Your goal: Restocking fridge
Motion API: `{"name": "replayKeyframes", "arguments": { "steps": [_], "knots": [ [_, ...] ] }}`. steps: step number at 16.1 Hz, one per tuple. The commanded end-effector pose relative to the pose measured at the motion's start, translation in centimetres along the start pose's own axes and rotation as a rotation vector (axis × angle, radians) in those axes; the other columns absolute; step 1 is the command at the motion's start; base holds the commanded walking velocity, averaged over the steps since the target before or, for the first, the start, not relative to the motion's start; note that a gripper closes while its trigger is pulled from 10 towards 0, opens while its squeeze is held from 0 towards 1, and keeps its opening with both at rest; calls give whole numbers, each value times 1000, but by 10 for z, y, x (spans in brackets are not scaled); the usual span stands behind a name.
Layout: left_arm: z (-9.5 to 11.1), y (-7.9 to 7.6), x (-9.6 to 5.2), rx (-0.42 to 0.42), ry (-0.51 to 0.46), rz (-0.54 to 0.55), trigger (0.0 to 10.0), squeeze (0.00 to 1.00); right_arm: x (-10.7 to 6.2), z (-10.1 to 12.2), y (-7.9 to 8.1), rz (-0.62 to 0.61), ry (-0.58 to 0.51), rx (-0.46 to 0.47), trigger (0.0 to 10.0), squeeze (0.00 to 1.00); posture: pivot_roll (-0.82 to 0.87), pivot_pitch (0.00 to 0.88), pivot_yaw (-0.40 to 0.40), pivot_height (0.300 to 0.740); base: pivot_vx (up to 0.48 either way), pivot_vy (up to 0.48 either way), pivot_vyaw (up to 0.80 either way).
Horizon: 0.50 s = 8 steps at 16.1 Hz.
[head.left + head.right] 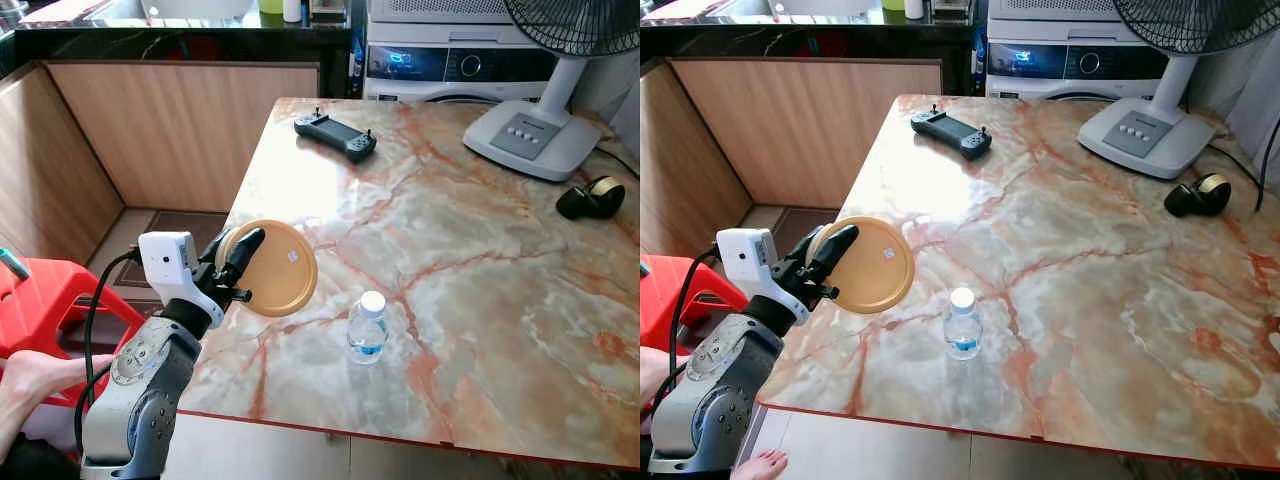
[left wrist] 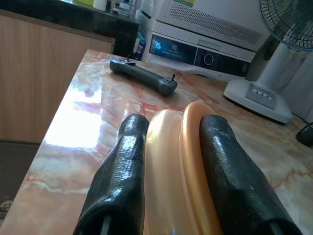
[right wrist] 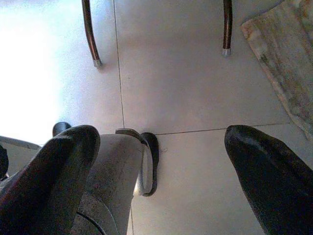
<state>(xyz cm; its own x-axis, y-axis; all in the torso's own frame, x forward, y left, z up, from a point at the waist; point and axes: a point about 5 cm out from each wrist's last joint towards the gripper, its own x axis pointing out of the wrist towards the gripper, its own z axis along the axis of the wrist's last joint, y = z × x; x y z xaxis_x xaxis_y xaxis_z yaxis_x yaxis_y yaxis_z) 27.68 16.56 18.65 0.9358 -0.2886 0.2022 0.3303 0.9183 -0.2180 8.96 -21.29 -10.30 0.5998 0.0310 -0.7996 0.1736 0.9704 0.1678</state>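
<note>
Two items matter: the round yellow-faced tub [image 1: 272,268], held on edge in the left gripper [image 2: 171,161], and the water bottle [image 1: 367,328] standing upright on the marble table [image 1: 480,290] just right of it. Left fingers [image 2: 122,166] clamped either side of the tub, tub held clear of the tabletop near the table's left edge, yellow face toward the camera. Right gripper [image 3: 161,166] hangs over the tiled floor, fingers well apart, holding nothing. Fridge not seen in these frames, so restock looks barely started.

Judgement for the carry: grip spans the tub's whole thickness, but keep the clamp firm and the wrist steady; a round tub can pivot or slip out if swung fast. Swing it away from the table edge before turning, and stay clear of the bottle, which is light and would tip easily. A person's foot [image 1: 40,378] and red stool [image 1: 50,300] sit close beside the left arm, so watch the elbow on any turn. Game controller [image 1: 335,134], fan base [image 1: 530,138] and tape roll [image 1: 592,197] lie farther back, well apart from the work
</note>
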Motion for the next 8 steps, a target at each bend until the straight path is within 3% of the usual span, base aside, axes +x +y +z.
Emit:
{"name": "replayKeyframes", "arguments": {
  "steps": [1, 8],
  "knots": [
    [11, -5, -1, 45, -55, -11, 10000, 0, -4, -8, -2, -10, 17, 10, 10000, 0, 109, 52, 0, 740, 0, 0, 0],
    [17, -4, -2, 61, -85, 22, 10000, 0, -4, -6, -5, -8, 14, 0, 10000, 0, 115, 92, -15, 740, 0, 0, 0]
  ]
}}
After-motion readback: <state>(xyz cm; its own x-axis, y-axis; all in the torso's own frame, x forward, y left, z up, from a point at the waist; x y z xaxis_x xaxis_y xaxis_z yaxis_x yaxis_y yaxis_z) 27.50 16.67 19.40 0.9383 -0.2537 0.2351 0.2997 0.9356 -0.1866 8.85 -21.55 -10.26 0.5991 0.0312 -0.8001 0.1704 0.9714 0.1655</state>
